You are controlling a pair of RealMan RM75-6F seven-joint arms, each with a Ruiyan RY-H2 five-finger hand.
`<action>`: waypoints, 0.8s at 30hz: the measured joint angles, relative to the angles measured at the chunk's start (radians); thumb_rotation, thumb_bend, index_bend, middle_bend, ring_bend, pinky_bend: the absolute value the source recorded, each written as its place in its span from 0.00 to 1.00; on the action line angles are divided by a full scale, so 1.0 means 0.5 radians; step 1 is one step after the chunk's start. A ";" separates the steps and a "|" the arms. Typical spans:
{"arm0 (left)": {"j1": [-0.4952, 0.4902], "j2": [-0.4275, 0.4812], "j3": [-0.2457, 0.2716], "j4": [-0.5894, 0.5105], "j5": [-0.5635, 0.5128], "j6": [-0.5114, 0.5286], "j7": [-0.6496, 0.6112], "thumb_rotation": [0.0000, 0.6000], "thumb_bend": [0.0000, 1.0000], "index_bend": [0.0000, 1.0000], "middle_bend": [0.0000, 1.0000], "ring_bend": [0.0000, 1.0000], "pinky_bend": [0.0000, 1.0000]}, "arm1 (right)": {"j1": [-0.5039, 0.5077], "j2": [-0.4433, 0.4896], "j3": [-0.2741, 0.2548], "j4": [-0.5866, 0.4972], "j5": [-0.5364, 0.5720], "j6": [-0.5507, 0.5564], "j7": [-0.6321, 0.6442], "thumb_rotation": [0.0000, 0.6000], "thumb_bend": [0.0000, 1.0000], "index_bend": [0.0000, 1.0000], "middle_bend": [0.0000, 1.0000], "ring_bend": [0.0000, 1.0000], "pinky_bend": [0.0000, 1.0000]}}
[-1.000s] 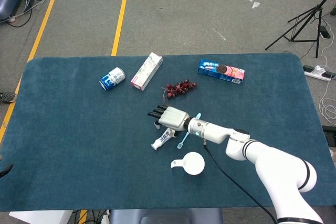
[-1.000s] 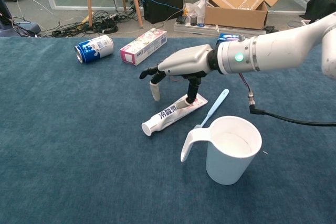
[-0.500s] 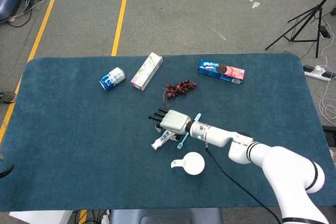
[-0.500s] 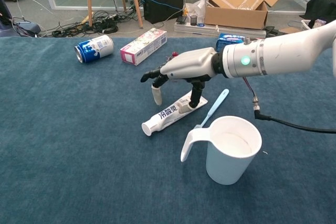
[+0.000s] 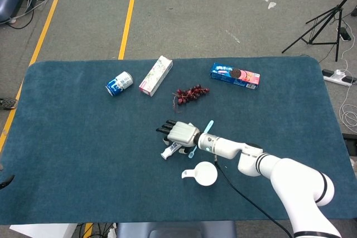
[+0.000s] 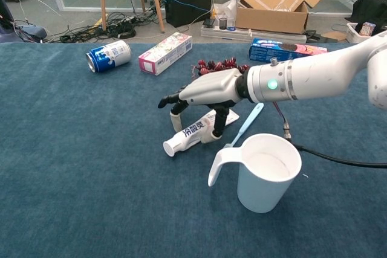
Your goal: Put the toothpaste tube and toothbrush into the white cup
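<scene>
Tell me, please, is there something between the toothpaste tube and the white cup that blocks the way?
Only the toothbrush lies on the cloth between the toothpaste tube and the white cup, flat and low. A lifted tube would probably pass over it. The right hand is directly over the tube.

Tabletop (image 6: 72,179) matt, napped dark-blue cloth, white cup (image 6: 266,173) smooth plastic with slight sheen, toothpaste tube (image 6: 192,132) glossy printed plastic, toothbrush (image 6: 247,124) smooth pale-blue plastic, robot hand (image 6: 208,89) smooth pale shell with black fingers, can (image 6: 109,55) shiny printed metal, cartons (image 6: 165,53) glossy card.

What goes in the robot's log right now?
right hand: over toothpaste tube, thumb touching | toothbrush: on table | white cup: empty
</scene>
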 measured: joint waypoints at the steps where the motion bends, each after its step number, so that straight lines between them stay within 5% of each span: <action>1: 0.000 0.000 0.000 0.000 0.001 0.001 -0.001 1.00 0.10 0.59 0.42 0.31 0.32 | 0.000 -0.004 -0.002 0.006 -0.002 -0.001 0.003 1.00 0.21 0.37 0.00 0.00 0.07; 24: 0.006 0.011 -0.001 -0.016 0.003 0.008 -0.009 1.00 0.10 0.60 0.42 0.31 0.32 | -0.017 -0.081 0.030 0.117 0.017 0.005 -0.014 1.00 0.22 0.57 0.04 0.00 0.07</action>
